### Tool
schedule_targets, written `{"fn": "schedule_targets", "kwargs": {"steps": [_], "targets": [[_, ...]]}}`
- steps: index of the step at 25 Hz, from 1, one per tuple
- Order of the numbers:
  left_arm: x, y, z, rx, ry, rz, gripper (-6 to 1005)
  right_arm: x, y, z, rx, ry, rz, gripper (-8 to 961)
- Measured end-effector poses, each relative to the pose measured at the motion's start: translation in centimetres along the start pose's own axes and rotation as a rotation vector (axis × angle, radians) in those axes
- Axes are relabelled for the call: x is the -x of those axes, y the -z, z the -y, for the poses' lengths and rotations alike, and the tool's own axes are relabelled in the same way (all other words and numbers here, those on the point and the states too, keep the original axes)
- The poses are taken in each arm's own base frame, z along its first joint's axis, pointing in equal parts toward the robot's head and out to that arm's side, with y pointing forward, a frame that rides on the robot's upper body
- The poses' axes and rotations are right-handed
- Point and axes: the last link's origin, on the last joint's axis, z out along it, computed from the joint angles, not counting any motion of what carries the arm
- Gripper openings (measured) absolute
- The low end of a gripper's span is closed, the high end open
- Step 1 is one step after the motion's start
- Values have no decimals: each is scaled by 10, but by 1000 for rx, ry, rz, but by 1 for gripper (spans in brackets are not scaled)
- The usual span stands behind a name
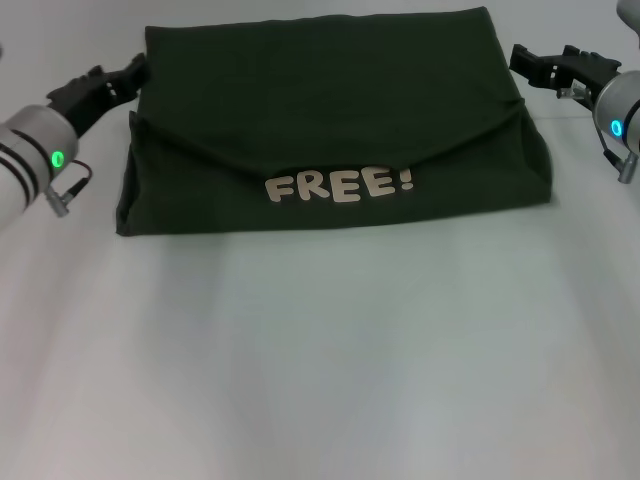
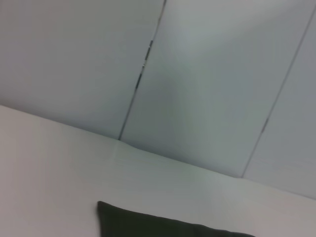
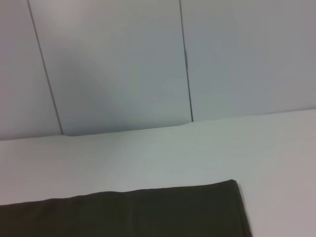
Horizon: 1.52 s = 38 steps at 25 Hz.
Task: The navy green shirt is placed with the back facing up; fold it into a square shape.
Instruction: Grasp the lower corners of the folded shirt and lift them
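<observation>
Left gripper [image 1: 128, 76] at navy green shirt [image 1: 330, 120] left edge, right gripper [image 1: 535, 63] just off right corner; finger state unclear both.

A plain white table [image 1: 330, 360] carries everything here, its surface running back to a pale panelled wall [image 3: 123, 64]. Directly on it lies the navy green shirt [image 1: 330, 110], folded into a broad dark block toward the far side, with cream "FREE!" lettering [image 1: 340, 186] showing near its front edge. The cloth seems to lie flat, though its far edge is hard to judge.
</observation>
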Motion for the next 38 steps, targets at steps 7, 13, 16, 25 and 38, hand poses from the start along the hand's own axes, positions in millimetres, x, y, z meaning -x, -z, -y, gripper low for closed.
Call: {"fn": "schedule_targets", "kwargs": {"steps": [7,13,16,25,38], "targets": [[-9,17,19,87,80,-12,707,-2,6,13,-12,-69,29,767],[-7,52,27,255,53,23,827,-1,23,34,75,-180,89,766],[2,62,26,310,15,114,840,0,36,46,162,-229,89,766],[24,60,36,212,-46,276,840,-1,59,61,266,-224,61,765],[50,52,36,121,-158,379,839,-6,59,61,270,-178,14,764]]}}
